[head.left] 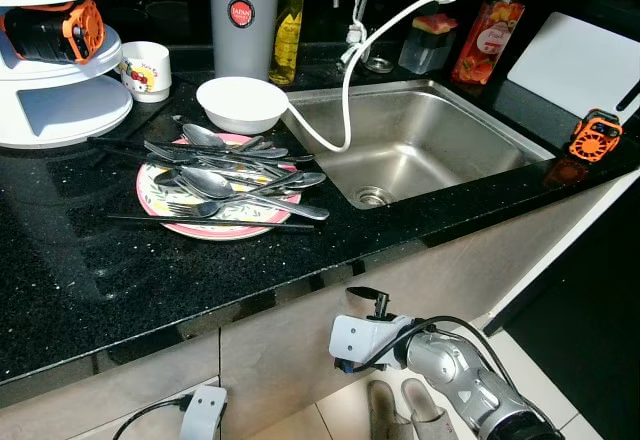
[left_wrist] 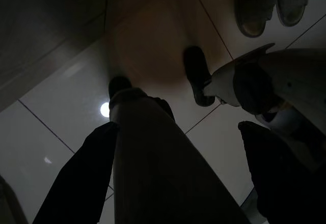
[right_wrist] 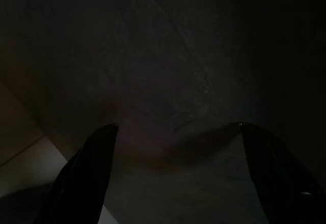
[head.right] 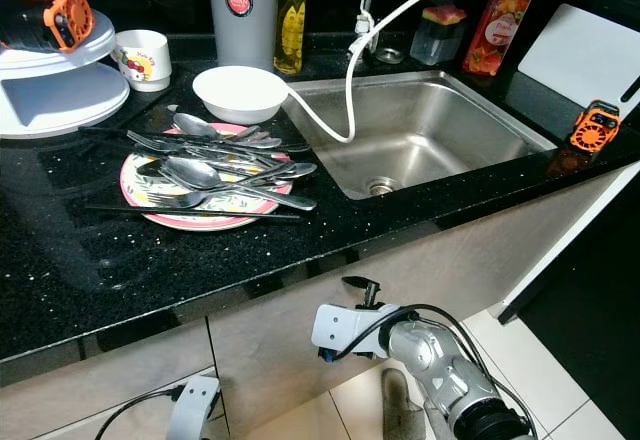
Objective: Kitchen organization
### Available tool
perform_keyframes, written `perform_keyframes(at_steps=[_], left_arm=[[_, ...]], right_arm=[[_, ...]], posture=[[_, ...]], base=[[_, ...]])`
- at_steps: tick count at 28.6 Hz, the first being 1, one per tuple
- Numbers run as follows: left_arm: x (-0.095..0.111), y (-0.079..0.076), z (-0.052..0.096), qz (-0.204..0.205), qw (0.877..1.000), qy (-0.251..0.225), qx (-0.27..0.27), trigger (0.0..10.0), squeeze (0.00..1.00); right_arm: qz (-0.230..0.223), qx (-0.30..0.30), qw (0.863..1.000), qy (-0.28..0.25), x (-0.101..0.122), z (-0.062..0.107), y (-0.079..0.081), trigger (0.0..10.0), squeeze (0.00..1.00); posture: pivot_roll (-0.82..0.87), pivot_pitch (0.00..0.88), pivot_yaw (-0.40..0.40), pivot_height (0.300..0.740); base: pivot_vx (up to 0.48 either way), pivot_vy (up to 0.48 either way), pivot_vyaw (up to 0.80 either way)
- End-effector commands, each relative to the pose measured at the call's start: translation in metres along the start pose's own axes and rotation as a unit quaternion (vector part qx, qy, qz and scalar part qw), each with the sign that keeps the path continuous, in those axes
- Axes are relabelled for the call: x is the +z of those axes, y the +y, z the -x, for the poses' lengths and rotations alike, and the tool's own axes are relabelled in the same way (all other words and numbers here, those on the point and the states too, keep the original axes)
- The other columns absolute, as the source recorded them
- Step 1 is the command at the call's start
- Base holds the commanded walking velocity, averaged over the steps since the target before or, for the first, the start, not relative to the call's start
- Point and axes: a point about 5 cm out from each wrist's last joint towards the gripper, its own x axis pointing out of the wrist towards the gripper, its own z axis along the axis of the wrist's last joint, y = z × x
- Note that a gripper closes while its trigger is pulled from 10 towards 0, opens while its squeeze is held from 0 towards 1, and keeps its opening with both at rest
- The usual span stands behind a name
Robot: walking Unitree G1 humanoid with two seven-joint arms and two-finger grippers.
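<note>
So there's a pink-rimmed plate point(head.left: 215, 222) on the black speckled tabletop point(head.left: 120, 280), just left of the sink point(head.left: 420, 140), and it's piled with cutlery point(head.left: 235, 175): spoons, forks and a couple of black chopsticks lying across it and sticking out past the rim. A white bowl point(head.left: 242, 103) sits right behind the plate, close to the sink's corner. A white hose point(head.left: 350, 80) loops from the tap area down onto the sink's left edge.

Further back there's a tall grey canister point(head.left: 243, 15), a bottle of yellowish oil point(head.left: 288, 25) next to it, a small white mug with a cartoon print point(head.left: 146, 70), and a white tiered rack point(head.left: 50, 80) at the far left with an orange and black gadget point(head.left: 60, 28) on it. Behind the sink: a clear container with something red on top point(head.left: 428, 42), a red soap pump bottle point(head.left: 487, 35), and a white cutting board point(head.left: 585, 60) leaning at the right. Another orange gadget point(head.left: 596, 135) sits on the tabletop right of the sink.

Both arms hang low in front of the cabinets. The right hand point(right_wrist: 175, 132) has its fingers spread wide apart, pinching nothing; its wrist view is really dark, probably a cabinet front. The left hand point(left_wrist: 178, 147) also looks spread, over tiled floor point(left_wrist: 56, 112) with a pair of slippers point(left_wrist: 270, 2) nearby
</note>
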Motion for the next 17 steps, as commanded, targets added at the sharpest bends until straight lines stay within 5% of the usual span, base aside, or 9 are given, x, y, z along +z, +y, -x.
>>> perform_keyframes(at_steps=[1, 13, 17], left_arm=[[-0.0044, -0.0003, 0.0004, -0.002, 1.0, 0.008, -0.004, 10.0, 0.0], [-0.0031, 0.0048, 0.0021, -0.015, 1.0, 0.009, -0.006, 10.0, 0.0], [-0.0057, 0.007, 0.0032, -0.015, 1.0, 0.011, -0.006, 10.0, 0.0]], right_arm=[[0.008, -0.005, 1.0, 0.005, 0.0002, 0.0008, 0.0005, 10.0, 0.0], [0.003, -0.012, 1.0, 0.019, 0.0057, -0.0013, 0.0023, 10.0, 0.0], [-0.024, -0.057, 0.998, 0.014, 0.0051, 0.0055, -0.0013, 10.0, 0.0]], posture=[[-0.14, 0.023, -0.105, 0.74], [-0.12, 0.04, -0.087, 0.74], [-0.11, 0.05, -0.083, 0.74]], base=[[0.0, 0.0, 0.0], [0.0, 0.0, 0.0], [0.0, 0.0, 0.0]])
